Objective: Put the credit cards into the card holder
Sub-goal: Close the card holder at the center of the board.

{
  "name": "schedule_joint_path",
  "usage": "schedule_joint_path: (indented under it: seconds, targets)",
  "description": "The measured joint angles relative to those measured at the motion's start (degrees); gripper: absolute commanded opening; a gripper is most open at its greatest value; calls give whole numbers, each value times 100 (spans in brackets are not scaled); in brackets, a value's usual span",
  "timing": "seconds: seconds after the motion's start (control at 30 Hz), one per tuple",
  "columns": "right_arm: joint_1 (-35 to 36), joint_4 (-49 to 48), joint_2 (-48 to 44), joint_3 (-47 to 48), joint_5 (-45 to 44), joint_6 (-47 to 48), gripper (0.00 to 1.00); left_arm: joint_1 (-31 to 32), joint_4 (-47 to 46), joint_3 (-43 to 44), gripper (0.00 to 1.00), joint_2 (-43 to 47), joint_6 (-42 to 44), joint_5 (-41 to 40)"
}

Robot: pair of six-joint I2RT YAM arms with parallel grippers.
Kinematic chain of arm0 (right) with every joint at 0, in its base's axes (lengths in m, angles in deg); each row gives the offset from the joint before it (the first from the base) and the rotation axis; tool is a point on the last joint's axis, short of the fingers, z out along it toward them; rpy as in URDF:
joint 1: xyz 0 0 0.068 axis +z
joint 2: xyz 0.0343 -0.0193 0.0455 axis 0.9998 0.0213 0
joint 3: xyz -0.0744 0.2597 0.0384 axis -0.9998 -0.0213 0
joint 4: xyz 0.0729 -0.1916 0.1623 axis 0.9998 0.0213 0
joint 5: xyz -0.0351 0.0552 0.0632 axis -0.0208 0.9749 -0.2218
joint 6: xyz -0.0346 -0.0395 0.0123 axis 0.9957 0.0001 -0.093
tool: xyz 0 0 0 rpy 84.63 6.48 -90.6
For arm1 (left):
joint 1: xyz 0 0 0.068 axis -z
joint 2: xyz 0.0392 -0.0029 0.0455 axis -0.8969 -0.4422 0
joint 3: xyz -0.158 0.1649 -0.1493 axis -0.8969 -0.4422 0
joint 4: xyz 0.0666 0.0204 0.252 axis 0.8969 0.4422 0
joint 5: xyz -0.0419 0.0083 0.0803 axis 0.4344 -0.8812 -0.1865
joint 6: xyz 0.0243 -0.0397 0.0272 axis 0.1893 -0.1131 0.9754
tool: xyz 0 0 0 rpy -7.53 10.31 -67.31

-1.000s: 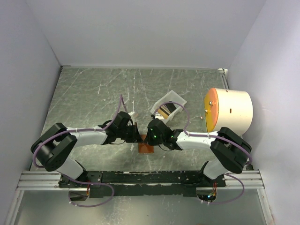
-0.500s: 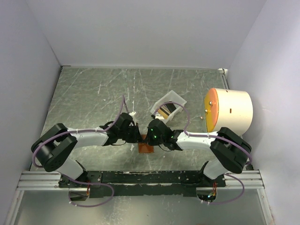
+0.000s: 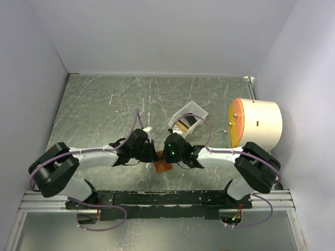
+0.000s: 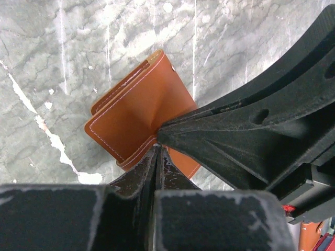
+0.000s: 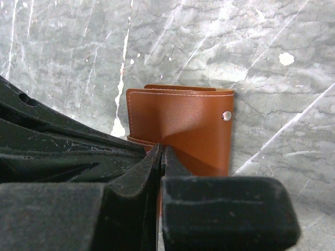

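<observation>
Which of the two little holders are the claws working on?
The brown folded card holder, where the left gripper and right gripper meet; the white tray lies farther back, untouched.

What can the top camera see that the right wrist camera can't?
Only the top view: the white tray and the big cylinder with its orange face. Only the right wrist view: a metal stud and white stitching on the leather. Both: the brown card holder, with the left claw and right claw closed at its edge.
</observation>
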Motion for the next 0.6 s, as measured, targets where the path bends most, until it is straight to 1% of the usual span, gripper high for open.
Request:
schedule_joint_path:
  seconds: [0.3, 0.6]
  targets:
    - [0, -4, 0, -2, 2, -2, 0, 11, 225, 20, 15, 170, 4, -2]
    - [0, -11, 0, -2, 22, -2, 0, 11, 212, 20, 13, 87, 20, 4]
